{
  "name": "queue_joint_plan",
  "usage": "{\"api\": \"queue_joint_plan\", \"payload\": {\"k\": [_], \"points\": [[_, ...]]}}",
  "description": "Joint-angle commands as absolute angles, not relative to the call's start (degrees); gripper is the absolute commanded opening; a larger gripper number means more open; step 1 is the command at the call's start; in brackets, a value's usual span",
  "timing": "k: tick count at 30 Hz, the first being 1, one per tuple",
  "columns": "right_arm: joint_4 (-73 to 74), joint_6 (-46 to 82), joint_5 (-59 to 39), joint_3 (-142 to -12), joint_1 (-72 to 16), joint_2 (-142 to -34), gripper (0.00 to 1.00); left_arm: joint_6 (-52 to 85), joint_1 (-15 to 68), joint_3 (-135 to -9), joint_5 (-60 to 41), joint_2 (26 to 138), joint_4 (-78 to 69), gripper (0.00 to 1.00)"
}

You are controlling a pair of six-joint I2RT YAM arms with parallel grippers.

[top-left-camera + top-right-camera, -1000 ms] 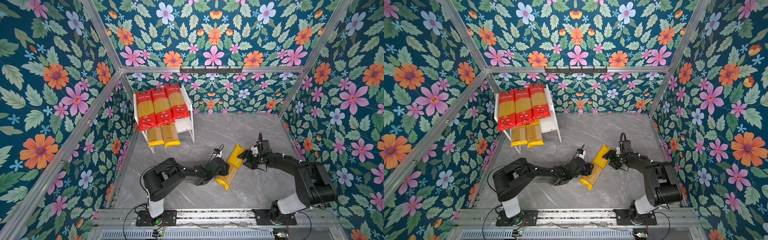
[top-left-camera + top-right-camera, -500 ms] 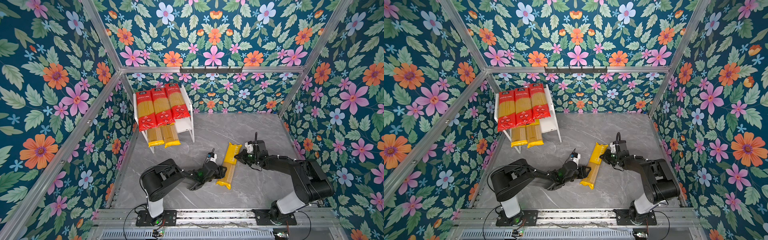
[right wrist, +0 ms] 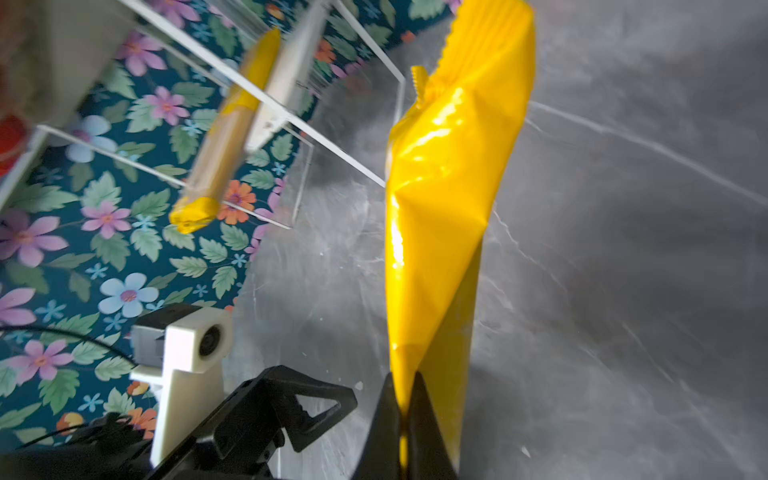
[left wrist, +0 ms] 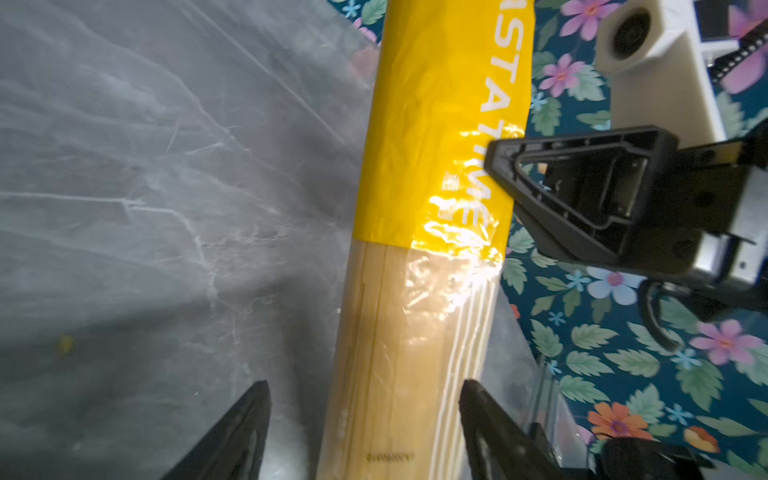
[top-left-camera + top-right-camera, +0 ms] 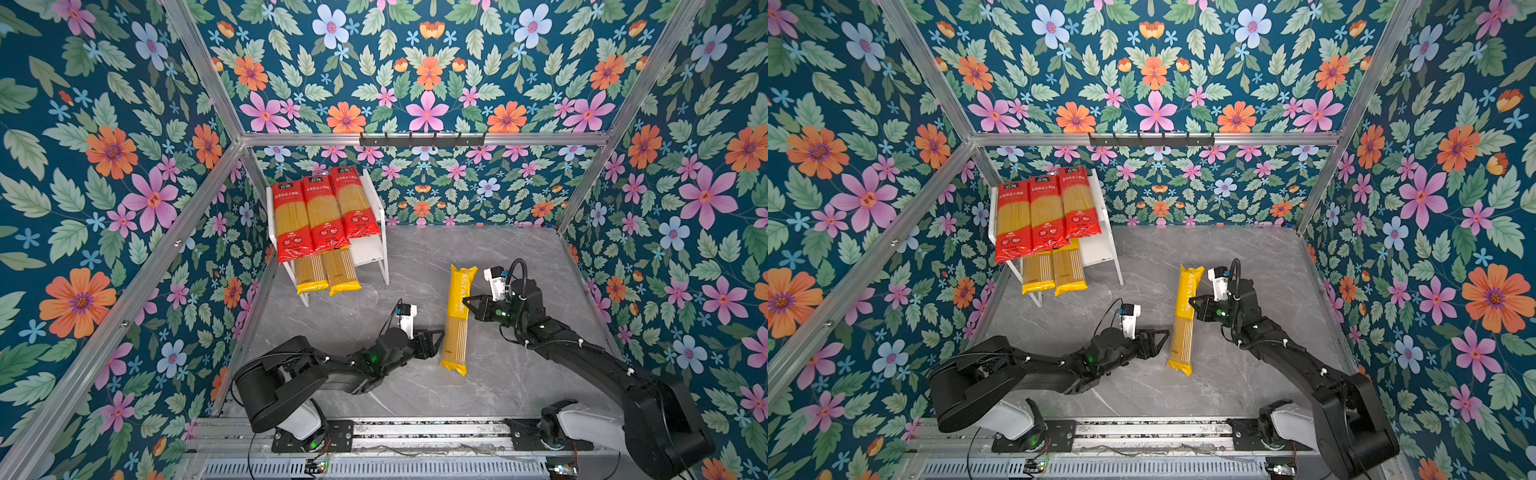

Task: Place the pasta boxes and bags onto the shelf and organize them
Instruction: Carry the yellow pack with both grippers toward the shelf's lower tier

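A yellow-ended spaghetti bag [image 5: 456,328] [image 5: 1185,320] is held up lengthwise above mid-table, apart from the shelf. My right gripper [image 5: 468,303] [image 3: 401,380] is shut on the side edge of the bag's [image 3: 440,208] yellow far half. My left gripper [image 5: 436,340] [image 4: 363,386] is open, with its fingers on either side of the clear near half of the bag [image 4: 415,299]. The white shelf [image 5: 376,249] [image 5: 1100,245] stands at the back left. Three red-ended bags [image 5: 320,216] lie on its top, and two yellow-ended bags [image 5: 328,270] stick out of its lower tier.
Floral walls with aluminium posts [image 5: 582,199] close in the grey marble table [image 5: 519,374]. A black hook rail [image 5: 422,139] hangs on the back wall. The right side of the shelf's lower tier [image 5: 368,251] is bare.
My right gripper has shut on the yellow bag and swung its far end leftward, so the bag is now held straighter. My left gripper stays beside the bag's near half with wider jaws.
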State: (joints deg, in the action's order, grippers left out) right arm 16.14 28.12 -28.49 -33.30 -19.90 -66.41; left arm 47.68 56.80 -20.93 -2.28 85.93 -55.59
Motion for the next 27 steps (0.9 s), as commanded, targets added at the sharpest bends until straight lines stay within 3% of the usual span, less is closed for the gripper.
{"api": "queue_joint_plan", "payload": {"k": [1, 6, 17, 23, 27], "points": [[27.87, 23.66, -34.22, -33.53, -20.11, -62.54, 0.0, 44.11, 55.61, -18.85, -6.34, 83.07, -66.26, 0.78], [30.43, 24.45, -43.49, -36.77, -20.55, -59.73, 0.0, 39.4, 55.29, -21.07, -15.15, 79.62, -63.66, 0.79], [28.12, 24.37, -53.39, -44.21, -27.94, -59.87, 0.0, 39.4, 52.83, -20.43, -21.49, 76.37, -68.75, 0.8], [33.63, 28.96, -58.13, -44.56, -28.91, -61.27, 0.0, 44.24, 52.86, -17.67, -27.61, 80.1, -86.69, 0.74], [34.56, 30.18, -59.75, -44.57, -28.9, -62.0, 0.0, 43.29, 52.82, -17.81, -28.99, 78.99, -85.48, 0.67]]}}
